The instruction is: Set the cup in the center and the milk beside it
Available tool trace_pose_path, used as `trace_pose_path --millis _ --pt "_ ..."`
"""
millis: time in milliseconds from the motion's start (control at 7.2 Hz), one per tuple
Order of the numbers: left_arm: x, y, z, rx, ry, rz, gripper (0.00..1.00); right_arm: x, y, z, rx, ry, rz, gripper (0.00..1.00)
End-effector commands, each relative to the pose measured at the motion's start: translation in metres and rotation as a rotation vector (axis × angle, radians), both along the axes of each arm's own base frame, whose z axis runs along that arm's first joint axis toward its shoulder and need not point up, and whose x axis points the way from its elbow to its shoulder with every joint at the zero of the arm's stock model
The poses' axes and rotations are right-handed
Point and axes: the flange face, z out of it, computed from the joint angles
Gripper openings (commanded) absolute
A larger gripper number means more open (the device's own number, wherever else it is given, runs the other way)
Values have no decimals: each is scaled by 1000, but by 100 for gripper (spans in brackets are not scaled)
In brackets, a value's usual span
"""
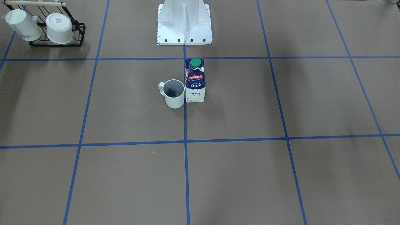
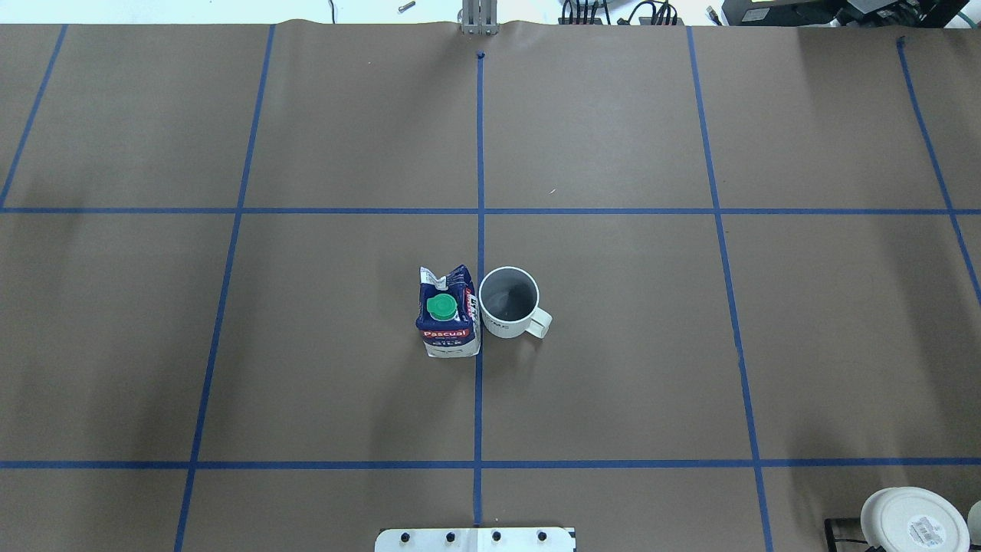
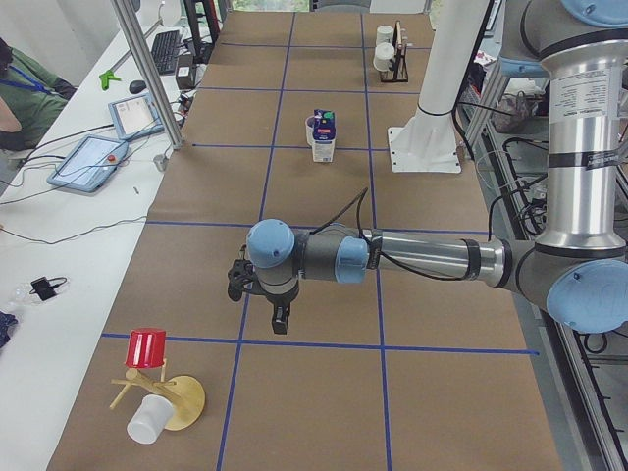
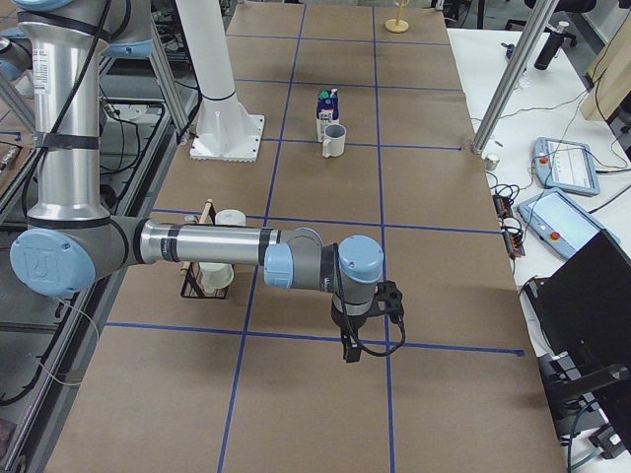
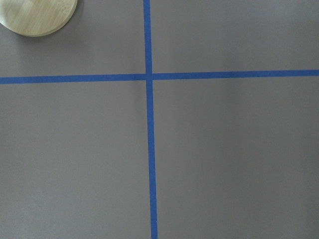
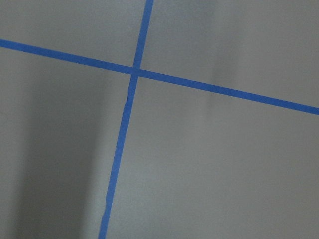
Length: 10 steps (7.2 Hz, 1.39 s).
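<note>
The cup (image 1: 173,93) and the milk (image 1: 195,81) are standing just beside each other at the center (image 2: 490,376) — the milk lying toward the left gripper (image 3: 281,321), the cup toward the right gripper (image 4: 351,350), both well apart from either. A stand (image 3: 177,400) is sitting just past the left gripper, away from the milk; a rack (image 4: 202,281) is sitting behind the right gripper — beneath that arm's forearm

We hold our left arm (image 3: 422,258) and right arm (image 4: 207,243) stretched out level. The left gripper (image 3: 280,320) and right gripper (image 4: 349,351) point down, and we cannot tell the fingers' spread.
</note>
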Motion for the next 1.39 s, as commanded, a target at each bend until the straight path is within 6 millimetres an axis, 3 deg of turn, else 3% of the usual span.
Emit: trace_pose_path --millis 0,1250 --pt "0 1 -4 55 3 0 99 -1 1 2 -5 -14 0 100" --pt "0 21 21 -1 -2 2 99 2 6 3 -7 -5 5 100"
